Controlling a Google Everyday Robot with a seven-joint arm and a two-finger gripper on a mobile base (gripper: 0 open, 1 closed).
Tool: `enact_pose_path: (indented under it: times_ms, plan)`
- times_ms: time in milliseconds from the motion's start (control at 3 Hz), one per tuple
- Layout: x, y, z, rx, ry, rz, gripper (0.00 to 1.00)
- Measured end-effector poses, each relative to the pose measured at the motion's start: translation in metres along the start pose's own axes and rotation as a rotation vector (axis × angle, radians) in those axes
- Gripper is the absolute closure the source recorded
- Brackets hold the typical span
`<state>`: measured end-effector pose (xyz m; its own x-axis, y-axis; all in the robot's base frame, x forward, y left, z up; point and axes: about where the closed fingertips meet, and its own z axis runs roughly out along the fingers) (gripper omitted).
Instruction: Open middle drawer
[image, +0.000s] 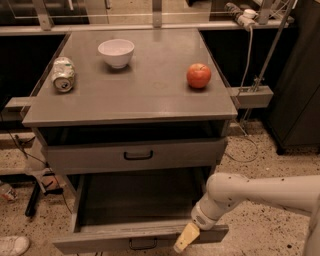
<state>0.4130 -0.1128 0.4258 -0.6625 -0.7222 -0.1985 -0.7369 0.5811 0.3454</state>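
The middle drawer (100, 239) stands open at 6 o'clock in the view, its deep grey box bare inside. Its front runs along the lower edge of the frame, where the black bar handle (142, 244) is fully in view. The gripper (185, 239) rests against the right part of that front, with only a yellowish tip showing below the white arm (260, 192) that enters from 4 o'clock. It is not clamped on anything. Above, the upper drawer (90, 160) sits closed under a dark gap. On the desk (145, 102) are a white bowl (116, 52) at 11 o'clock, a red apple (199, 75) at 2 o'clock and a crushed can (63, 74) on its side at 9 o'clock, all well apart.
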Motion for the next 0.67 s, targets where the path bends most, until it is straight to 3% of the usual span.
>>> enact_pose_path:
  times_ms: [333, 667]
  plan:
    - [0.0261, 0.0045, 0.0109, -0.031, 0.045, 0.053, 0.0]
    - [0.0255, 0.0058, 0.0097, -0.031, 0.045, 0.055, 0.0]
